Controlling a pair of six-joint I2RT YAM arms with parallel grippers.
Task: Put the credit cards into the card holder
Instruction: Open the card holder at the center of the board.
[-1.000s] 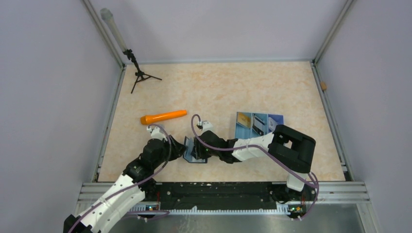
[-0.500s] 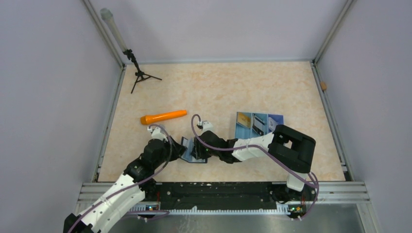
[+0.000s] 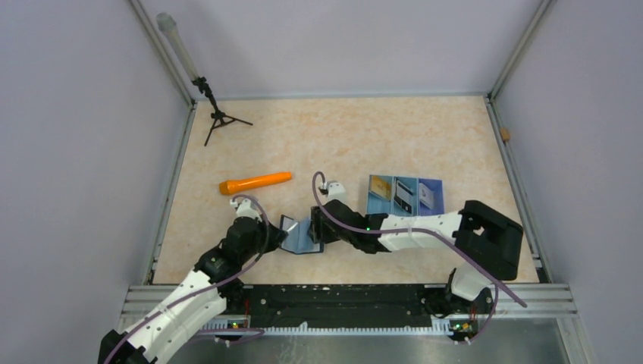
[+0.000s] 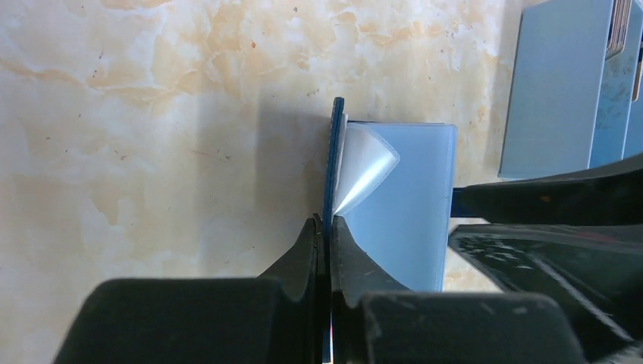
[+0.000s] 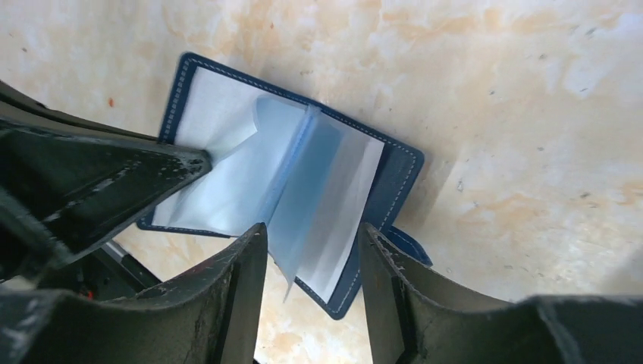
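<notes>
Pinched wallet's [image 3: 302, 236] upright navy cover tight in left gripper [image 4: 326, 221], down on table [image 3: 341, 136]. Spread right gripper [image 5: 312, 231] open astride wallet's pale sleeves, gripping nothing. Saw cards [image 3: 403, 196] lying right of wallet, near but apart.

Plain lilac walls [image 3: 341, 45], marbled beige tabletop [image 3: 379, 136]

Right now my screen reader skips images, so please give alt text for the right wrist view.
An open navy wallet lies on the marbled table, pale blue inside showing. The left gripper pinches its cover; the right gripper hangs open over it.
</notes>
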